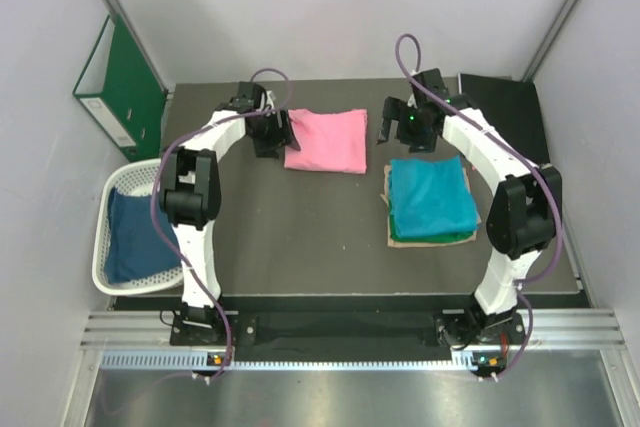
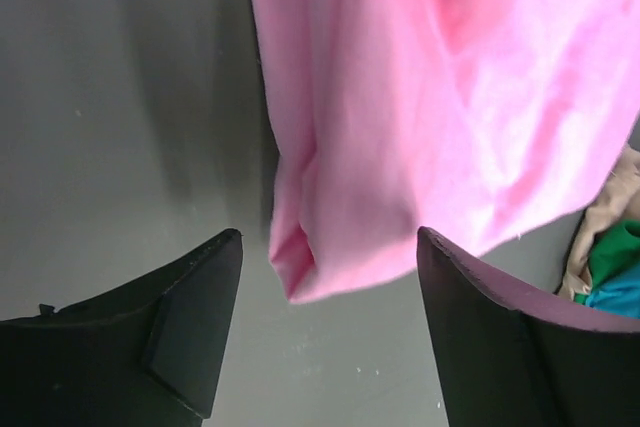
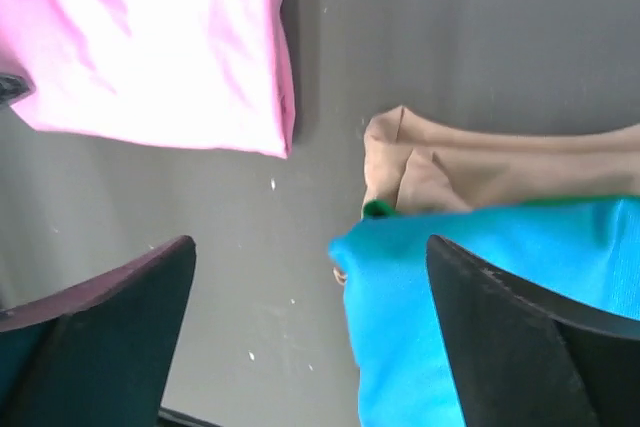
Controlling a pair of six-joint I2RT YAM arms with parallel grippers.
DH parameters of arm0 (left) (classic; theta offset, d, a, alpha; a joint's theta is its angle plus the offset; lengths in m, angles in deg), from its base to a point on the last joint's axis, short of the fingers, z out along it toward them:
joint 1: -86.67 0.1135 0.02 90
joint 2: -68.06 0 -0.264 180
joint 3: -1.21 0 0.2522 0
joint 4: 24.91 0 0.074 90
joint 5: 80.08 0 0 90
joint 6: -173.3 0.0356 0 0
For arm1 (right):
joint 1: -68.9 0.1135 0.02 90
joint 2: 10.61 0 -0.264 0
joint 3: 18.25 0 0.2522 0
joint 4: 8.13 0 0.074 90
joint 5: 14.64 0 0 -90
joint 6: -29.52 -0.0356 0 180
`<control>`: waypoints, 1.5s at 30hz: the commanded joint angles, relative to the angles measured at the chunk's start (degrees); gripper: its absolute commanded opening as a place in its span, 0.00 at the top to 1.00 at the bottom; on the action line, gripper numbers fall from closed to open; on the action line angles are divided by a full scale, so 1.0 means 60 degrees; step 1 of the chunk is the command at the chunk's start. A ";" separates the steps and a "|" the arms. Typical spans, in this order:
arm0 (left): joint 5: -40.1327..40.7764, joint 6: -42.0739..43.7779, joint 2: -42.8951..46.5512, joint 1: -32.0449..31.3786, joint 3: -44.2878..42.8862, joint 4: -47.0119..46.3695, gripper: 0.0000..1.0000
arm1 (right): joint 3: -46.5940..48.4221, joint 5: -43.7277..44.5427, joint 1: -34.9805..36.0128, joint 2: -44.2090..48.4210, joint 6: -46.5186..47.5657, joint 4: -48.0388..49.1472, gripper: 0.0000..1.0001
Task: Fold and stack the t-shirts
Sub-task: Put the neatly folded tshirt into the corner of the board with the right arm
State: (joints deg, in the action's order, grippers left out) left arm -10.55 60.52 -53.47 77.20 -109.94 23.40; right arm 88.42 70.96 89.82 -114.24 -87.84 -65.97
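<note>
The pink t-shirt [image 1: 326,140] lies folded on the dark table at the back middle. It also shows in the left wrist view [image 2: 430,97] and the right wrist view [image 3: 150,37]. The teal t-shirt [image 1: 432,197] lies folded on top of a stack at the right [image 3: 500,277]. The dark blue t-shirt [image 1: 135,237] lies in the basket. My left gripper [image 1: 280,133] is open and empty over the pink shirt's left corner [image 2: 330,237]. My right gripper [image 1: 400,127] is open and empty between the pink shirt and the stack [image 3: 310,242].
Under the teal shirt lie a green cloth [image 3: 378,209] and a tan cloth [image 3: 480,167]. A white lattice basket [image 1: 110,197] stands at the table's left edge. A green ring binder [image 1: 120,87] leans at the back left. A black flat object [image 1: 505,107] lies at the back right.
</note>
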 commanded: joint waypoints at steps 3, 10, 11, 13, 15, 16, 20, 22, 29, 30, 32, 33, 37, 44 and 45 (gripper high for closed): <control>0.0159 -0.0289 -0.0880 0.0026 -0.0834 -0.0455 0.20 | 0.0716 -0.1946 -0.0119 -0.0713 0.0296 0.1370 0.00; -0.0030 -0.0421 -0.1687 -0.0032 -0.1113 -0.0411 0.43 | 0.1012 -0.3249 -0.0309 -0.1872 -0.0054 0.2143 0.00; -0.0089 -0.0479 -0.1745 -0.0061 -0.1113 -0.0396 0.50 | 0.0967 -0.3497 -0.0353 -0.2004 -0.0273 0.2247 0.00; -0.0264 -0.0523 -0.1878 -0.0091 -0.1070 -0.0382 0.72 | 0.0690 -0.3645 -0.0455 -0.2326 -0.0494 0.2685 0.00; -0.0309 -0.0582 -0.1835 -0.0120 -0.0938 -0.0382 0.86 | 0.0528 -0.3763 -0.0572 -0.2575 -0.0714 0.2921 0.00; -0.0251 -0.0582 -0.1790 -0.0120 -0.0865 -0.0382 1.00 | 0.0512 -0.3763 -0.0602 -0.2678 -0.0758 0.3023 0.00; 0.0085 -0.0495 -0.1395 -0.0106 -0.0455 -0.0352 1.00 | 0.0761 -0.3850 -0.0661 -0.3263 -0.0860 0.3185 0.00; 0.0218 -0.0451 -0.1234 -0.0076 -0.0279 -0.0279 1.00 | 0.0995 -0.3909 -0.0676 -0.3688 -0.1021 0.3331 0.00; -0.0030 -0.0509 -0.1306 -0.0061 -0.0161 -0.0191 1.00 | 0.1347 -0.3749 -0.0675 -0.4684 -0.1710 0.3903 0.00; -0.0089 -0.0538 -0.1307 -0.0047 -0.0176 -0.0206 1.00 | 0.1449 -0.3676 -0.0690 -0.4773 -0.1754 0.3961 0.00; -0.0133 -0.0553 -0.1292 -0.0061 -0.0161 -0.0235 1.00 | 0.1537 -0.3529 -0.0675 -0.5036 -0.2003 0.4079 0.02; -0.0148 -0.0553 -0.1292 -0.0061 -0.0147 -0.0221 1.00 | 0.1654 -0.3500 -0.0676 -0.5139 -0.2091 0.4181 0.02; -0.0177 -0.0495 -0.1233 -0.0047 -0.0205 -0.0177 1.00 | 0.2298 -0.3397 -0.0603 -0.5710 -0.2325 0.3977 0.12; -0.0250 -0.0465 -0.0985 -0.0061 -0.0337 -0.0059 1.00 | 0.3265 -0.3309 -0.0047 -0.6530 -0.2224 0.3319 0.42; -0.0265 -0.0465 -0.0955 -0.0061 -0.0337 -0.0045 1.00 | 0.3397 -0.3280 0.0027 -0.6618 -0.2165 0.3085 0.47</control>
State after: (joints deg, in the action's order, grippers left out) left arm -12.74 56.43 -61.52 76.98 -112.91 18.63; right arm 106.69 47.53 87.03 -149.19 -102.48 -41.64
